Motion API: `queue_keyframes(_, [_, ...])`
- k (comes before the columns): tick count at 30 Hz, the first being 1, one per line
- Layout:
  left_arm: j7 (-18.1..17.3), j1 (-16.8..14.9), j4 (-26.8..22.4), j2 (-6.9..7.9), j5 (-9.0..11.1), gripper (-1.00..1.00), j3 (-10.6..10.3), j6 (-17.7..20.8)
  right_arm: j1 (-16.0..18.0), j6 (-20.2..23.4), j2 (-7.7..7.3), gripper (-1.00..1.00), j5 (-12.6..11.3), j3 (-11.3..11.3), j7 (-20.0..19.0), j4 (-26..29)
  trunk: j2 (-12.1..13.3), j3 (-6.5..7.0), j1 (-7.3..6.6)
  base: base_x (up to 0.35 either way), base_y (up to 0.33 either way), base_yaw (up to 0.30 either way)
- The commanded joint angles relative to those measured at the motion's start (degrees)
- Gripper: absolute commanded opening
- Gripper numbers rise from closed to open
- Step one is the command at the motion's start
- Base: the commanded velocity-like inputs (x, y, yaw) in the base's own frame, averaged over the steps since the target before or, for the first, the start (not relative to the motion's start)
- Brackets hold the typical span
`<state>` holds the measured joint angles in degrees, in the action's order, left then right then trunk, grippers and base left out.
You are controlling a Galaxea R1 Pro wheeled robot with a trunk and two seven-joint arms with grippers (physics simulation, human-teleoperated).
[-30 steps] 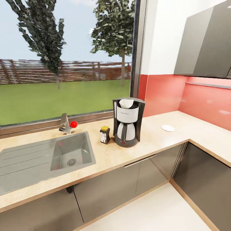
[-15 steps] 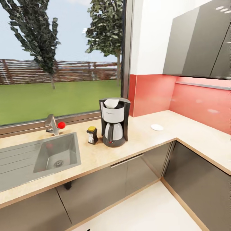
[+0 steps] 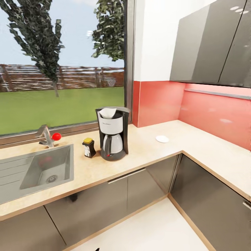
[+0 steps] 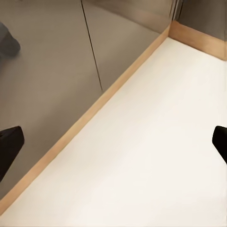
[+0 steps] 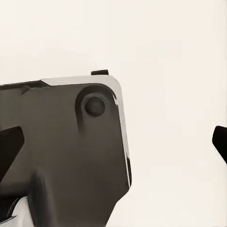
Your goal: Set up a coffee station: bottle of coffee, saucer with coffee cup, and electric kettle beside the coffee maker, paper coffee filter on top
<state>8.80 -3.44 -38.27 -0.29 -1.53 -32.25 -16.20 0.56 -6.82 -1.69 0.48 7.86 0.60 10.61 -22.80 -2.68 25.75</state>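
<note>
Head view: we are looking over an L-shaped beige countertop [image 3: 146,153] running under a wide window [image 3: 62,66] and turning along a red backsplash [image 3: 209,115], with grey upper cabinets [image 3: 212,42] above and grey base cabinets [image 3: 115,195] below. We are seeing the coffee maker [image 3: 112,133] standing upright on the counter with a white paper coffee filter [image 3: 107,112] sitting in its top. Just beside it, toward the sink [image 3: 38,170], the bottle of coffee [image 3: 89,147] is standing. The saucer [image 3: 162,139] is lying well apart, nearer the corner. Left wrist view: the left gripper [image 4: 113,144] is hanging over pale floor [image 4: 156,156] beside a cabinet plinth, fingers spread wide, holding nothing. Right wrist view: the right gripper [image 5: 113,142] is likewise spread and empty, above the robot's dark base [image 5: 61,151].
</note>
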Motion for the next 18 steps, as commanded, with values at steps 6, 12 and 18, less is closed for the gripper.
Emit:
queue_keyframes(6, [0.5, -0.1, 0.0, 0.03, -0.1, 1.00, -0.3, -0.1, 0.1, -0.2, 0.09, 1.00, 0.0, 0.2, 0.0, -0.1, -0.1, -0.13, 0.03, -0.010, -0.273, 0.000])
queue_keyframes(12, [0.5, -0.1, 0.0, 0.02, -0.1, 1.00, -0.3, -0.1, 0.1, -0.2, 0.10, 1.00, 0.0, 0.2, 0.0, -0.1, -0.1, -0.13, 0.03, -0.099, -0.270, 0.000])
queue_keyframes(18, [0.5, -0.1, -1.3, 0.02, -0.2, 1.00, -0.2, -0.1, 0.1, -0.2, 0.17, 1.00, 0.0, 0.2, 0.0, -0.1, -0.1, -0.13, 0.03, -0.199, -0.231, 0.000])
